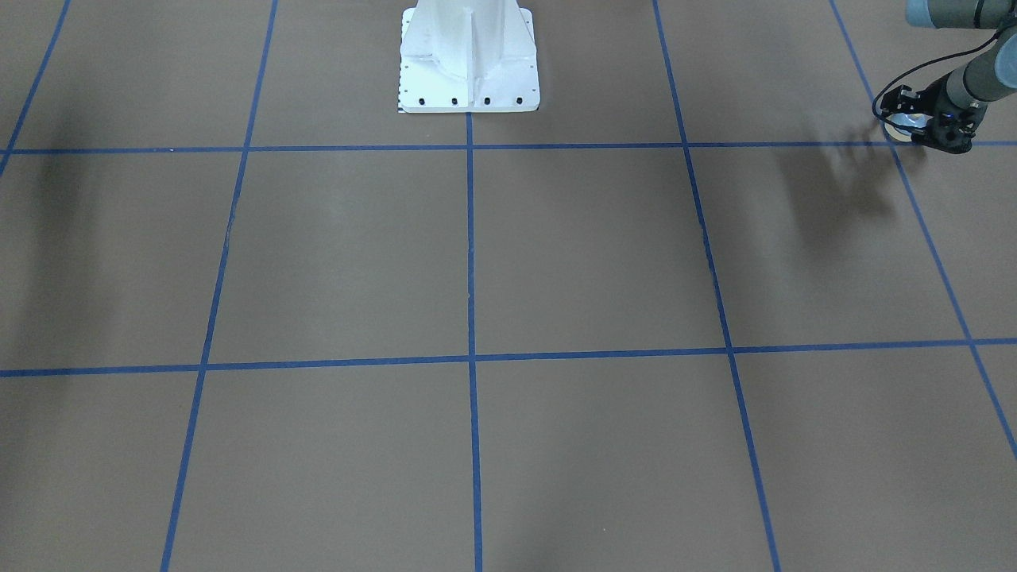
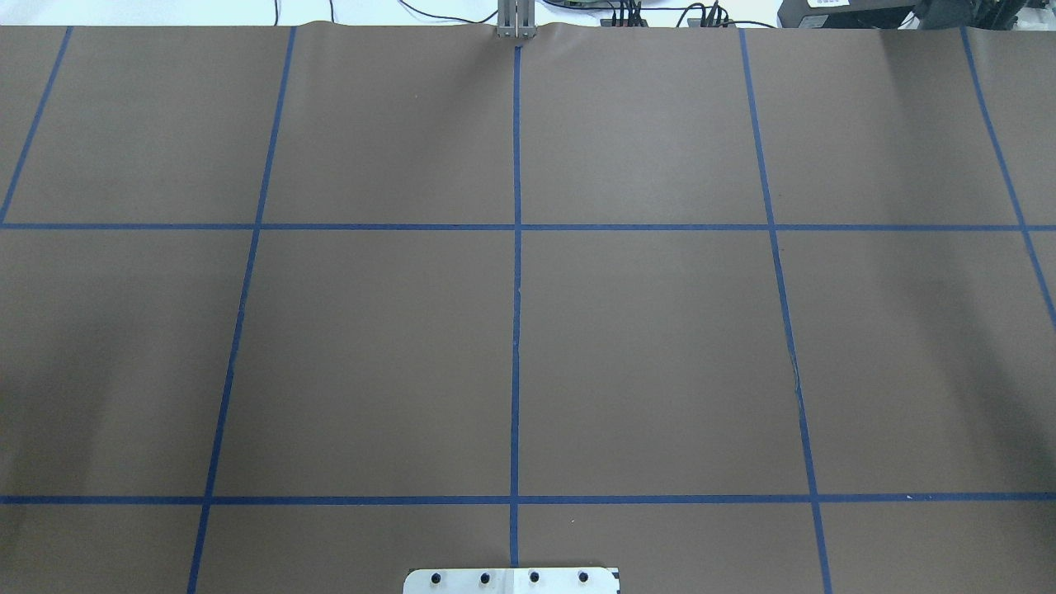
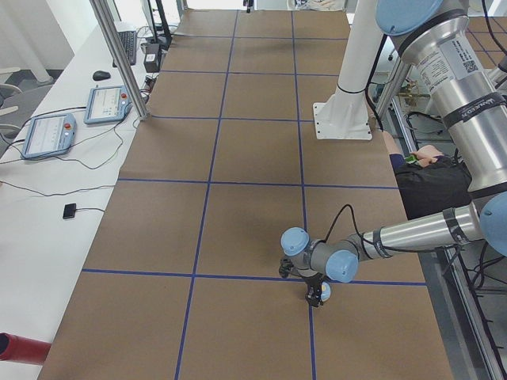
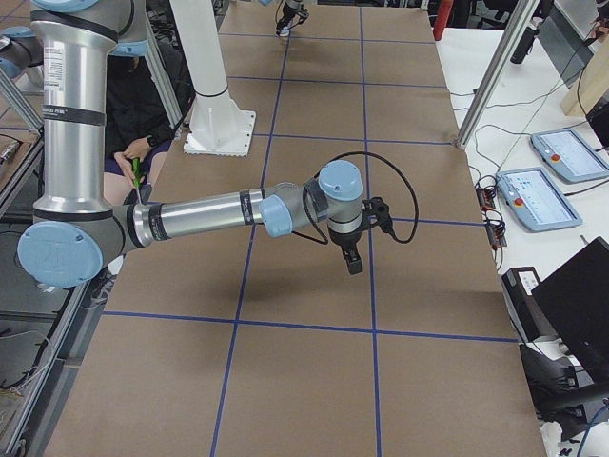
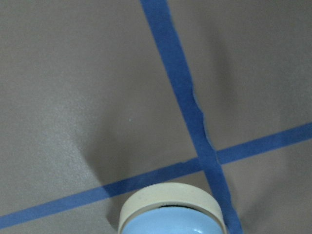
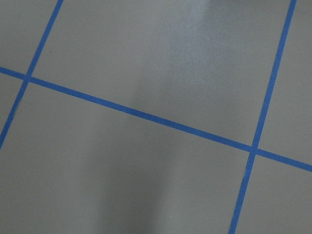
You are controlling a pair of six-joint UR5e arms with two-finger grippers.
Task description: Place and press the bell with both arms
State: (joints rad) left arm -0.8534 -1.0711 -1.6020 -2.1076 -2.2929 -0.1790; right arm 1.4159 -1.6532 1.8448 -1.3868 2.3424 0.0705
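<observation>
By my judgement barely begun: the bell (image 5: 170, 220) is at the left gripper (image 3: 315, 298) near the worktop's left end, robot side, unpressed, the right gripper (image 4: 353, 265) hovers well apart, and both grippers are open.

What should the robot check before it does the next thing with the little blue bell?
1. Bell found: ok. The bell shows right under the left wrist camera.
2. Left gripper at the bell: ok. The left gripper is right beside it, where two tape lines cross.
3. Hold on the bell: not yet. The left gripper is open.
4. Bell resting on the table or lifted: resting on the table.
5. Right gripper out of the way: ok. The right gripper hangs far from the bell, and its camera sees only table and tape lines.
</observation>
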